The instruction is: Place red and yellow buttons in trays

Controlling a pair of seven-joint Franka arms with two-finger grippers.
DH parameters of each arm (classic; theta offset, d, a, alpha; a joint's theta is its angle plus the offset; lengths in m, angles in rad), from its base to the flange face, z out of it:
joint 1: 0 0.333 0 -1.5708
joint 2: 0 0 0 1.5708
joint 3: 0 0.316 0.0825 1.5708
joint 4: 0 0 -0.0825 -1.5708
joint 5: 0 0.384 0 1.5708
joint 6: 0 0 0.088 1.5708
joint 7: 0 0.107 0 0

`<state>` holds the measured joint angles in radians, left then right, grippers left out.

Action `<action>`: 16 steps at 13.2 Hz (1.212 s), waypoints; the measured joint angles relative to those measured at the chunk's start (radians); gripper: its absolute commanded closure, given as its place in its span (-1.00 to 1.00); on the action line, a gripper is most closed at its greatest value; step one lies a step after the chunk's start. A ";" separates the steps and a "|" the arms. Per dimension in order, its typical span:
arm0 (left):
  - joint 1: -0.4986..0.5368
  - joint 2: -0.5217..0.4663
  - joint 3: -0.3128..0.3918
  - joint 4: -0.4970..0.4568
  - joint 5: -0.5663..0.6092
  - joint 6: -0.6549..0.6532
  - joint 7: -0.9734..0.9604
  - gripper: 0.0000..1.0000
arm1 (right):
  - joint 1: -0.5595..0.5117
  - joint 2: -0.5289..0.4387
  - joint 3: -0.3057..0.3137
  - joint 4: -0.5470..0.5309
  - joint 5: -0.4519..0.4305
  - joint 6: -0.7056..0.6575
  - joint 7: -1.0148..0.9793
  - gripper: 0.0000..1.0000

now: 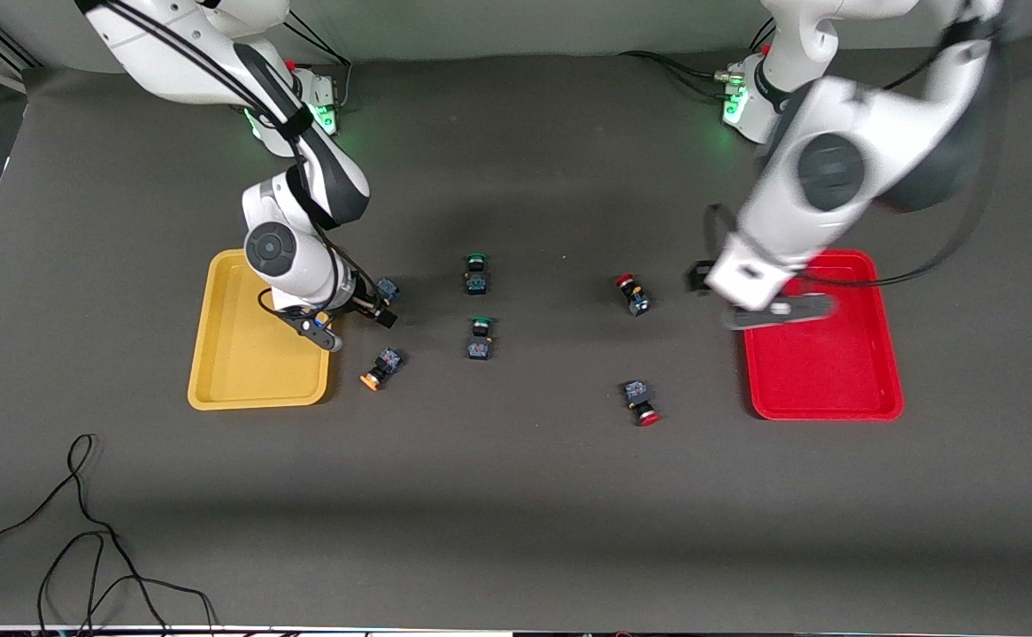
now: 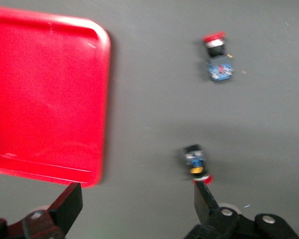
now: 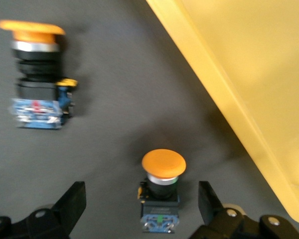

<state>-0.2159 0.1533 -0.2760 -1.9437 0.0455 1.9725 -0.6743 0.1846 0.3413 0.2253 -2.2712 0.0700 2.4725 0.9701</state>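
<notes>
Now right tool (image 3: 142, 204) gapes around yellow button (image 3: 162, 191); left tool (image 2: 139, 206) apart, seemingly empty.

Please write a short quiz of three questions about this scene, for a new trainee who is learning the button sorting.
1. True or false: both trays already hold a button.
2. Which cap colour lies between the open fingers of the right pincer? A) green B) orange-yellow C) red
3. How many green-capped switches lie on the table?

Key
1. False: the yellow tray and the red tray are empty.
2. B: an orange-yellow button beside the yellow tray. The left pincer, also open, hangs by the red tray's edge near a red button.
3. Two.
</notes>
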 measured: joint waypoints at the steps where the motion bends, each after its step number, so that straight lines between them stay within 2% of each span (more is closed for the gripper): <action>1: -0.045 0.041 -0.002 -0.011 0.000 0.055 -0.070 -0.99 | -0.001 0.017 0.000 -0.002 0.002 0.000 0.001 -0.75; 2: -0.078 0.085 -0.002 -0.017 0.000 0.106 -0.122 -0.99 | -0.002 0.032 0.000 -0.003 0.003 0.000 0.001 -0.28; 3: -0.102 0.132 -0.002 -0.025 0.000 0.156 -0.164 -0.99 | -0.003 0.047 0.000 -0.004 0.003 0.002 0.001 0.59; 4: -0.115 0.174 -0.002 -0.038 0.000 0.211 -0.198 -0.99 | -0.003 0.061 0.000 -0.004 0.003 0.006 0.001 1.00; 7: -0.137 0.261 -0.002 -0.107 0.002 0.359 -0.241 -0.95 | -0.003 0.072 0.004 0.002 0.003 0.020 -0.001 1.00; 10: -0.145 0.296 -0.002 -0.169 0.013 0.458 -0.244 -0.91 | -0.005 0.061 0.004 0.031 0.003 -0.039 -0.017 1.00; 11: -0.145 0.300 0.000 -0.182 0.028 0.470 -0.245 -0.65 | -0.009 0.048 0.001 0.061 0.003 -0.098 -0.021 1.00; 12: -0.145 0.301 0.001 -0.190 0.037 0.476 -0.244 -0.29 | -0.014 0.025 -0.008 0.100 0.003 -0.167 -0.030 1.00; 14: -0.145 0.302 0.002 -0.197 0.042 0.477 -0.245 0.73 | -0.019 -0.046 -0.070 0.157 0.003 -0.268 -0.105 1.00; 15: -0.145 0.302 0.002 -0.197 0.043 0.477 -0.245 1.00 | -0.022 -0.077 -0.122 0.159 0.003 -0.291 -0.181 1.00; 16: -0.145 0.304 0.003 -0.198 0.043 0.477 -0.244 1.00 | -0.025 -0.095 -0.177 0.150 0.003 -0.301 -0.267 1.00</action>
<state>-0.3606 0.4571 -0.2733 -2.1419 0.0890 2.4497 -0.9188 0.1593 0.2465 0.0481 -2.1215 0.0727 2.1711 0.7030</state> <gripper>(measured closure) 0.414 0.608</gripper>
